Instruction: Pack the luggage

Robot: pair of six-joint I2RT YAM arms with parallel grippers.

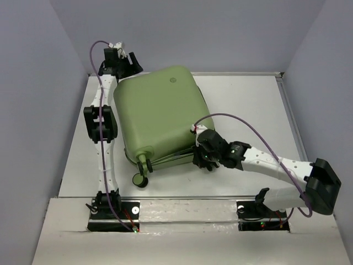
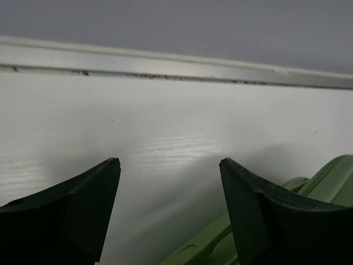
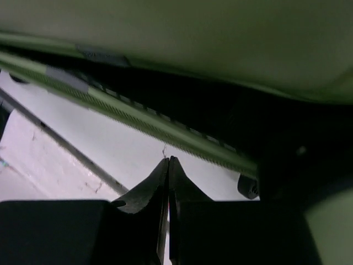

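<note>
The luggage (image 1: 160, 110) is a light olive-green hard-shell suitcase lying flat on the white table, lid down, with a narrow gap along its near edge. My left gripper (image 1: 130, 62) is open and empty at the suitcase's far left corner; in the left wrist view (image 2: 170, 165) the green shell (image 2: 331, 182) shows beside and below the right finger. My right gripper (image 1: 197, 158) is shut at the suitcase's near right edge. In the right wrist view (image 3: 168, 160) its tips sit just under the zipper strip (image 3: 138, 118), with the shell (image 3: 220, 38) above.
Two small wheels (image 1: 141, 179) stick out at the suitcase's near left corner; another wheel (image 3: 248, 186) shows in the right wrist view. The table's raised back rim (image 2: 176, 63) runs just beyond my left gripper. Grey walls enclose the table.
</note>
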